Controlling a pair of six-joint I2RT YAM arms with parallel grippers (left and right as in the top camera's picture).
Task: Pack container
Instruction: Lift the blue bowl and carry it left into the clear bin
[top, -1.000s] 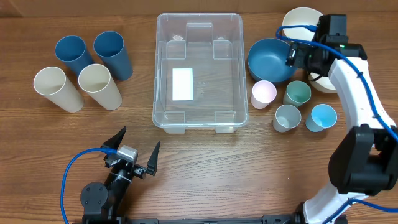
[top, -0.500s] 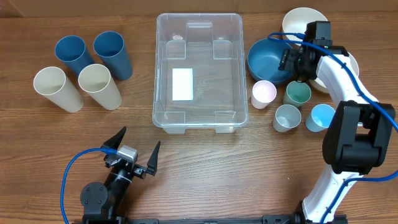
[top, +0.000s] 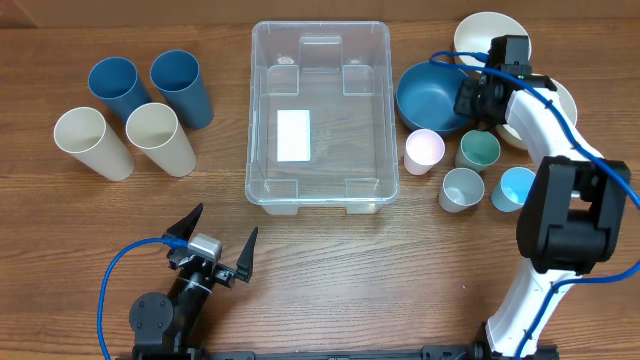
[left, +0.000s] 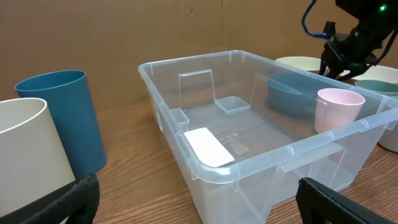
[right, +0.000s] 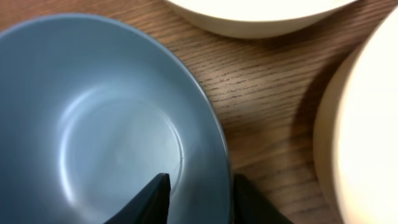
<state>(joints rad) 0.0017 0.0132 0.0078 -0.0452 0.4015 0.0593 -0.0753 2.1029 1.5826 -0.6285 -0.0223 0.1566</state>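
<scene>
Straddling blue bowl's (top: 432, 95) rim with right fingers (right: 149, 200) apart; close firmly, lift clear of cream bowl (right: 367, 143), lower into container (top: 320, 190).

Table (top: 450, 290): brown wood, visible grain, low sheen. Container (top: 345, 140): clear plastic, smooth, glossy, light glints on rim and walls. Label (top: 293, 135) on its bottom: flat white, matt, paper-like. Blue bowl (top: 433, 95): smooth, soft satin sheen inside, plastic-looking. 2 cream bowls (top: 485, 38): smooth, matt to satin. 2 tall blue cups (top: 178, 85) and 2 tall cream cups (top: 158, 135): smooth matt plastic. 4 small cups (top: 462, 188): smooth, slight sheen, material unclear. Right arm shell (top: 560, 135): glossy white plastic. Right gripper (right: 200, 177) and left gripper (top: 218, 232): matt black fingers, plastic-looking. Blue cable (top: 110, 290): smooth rubbery jacket.
</scene>
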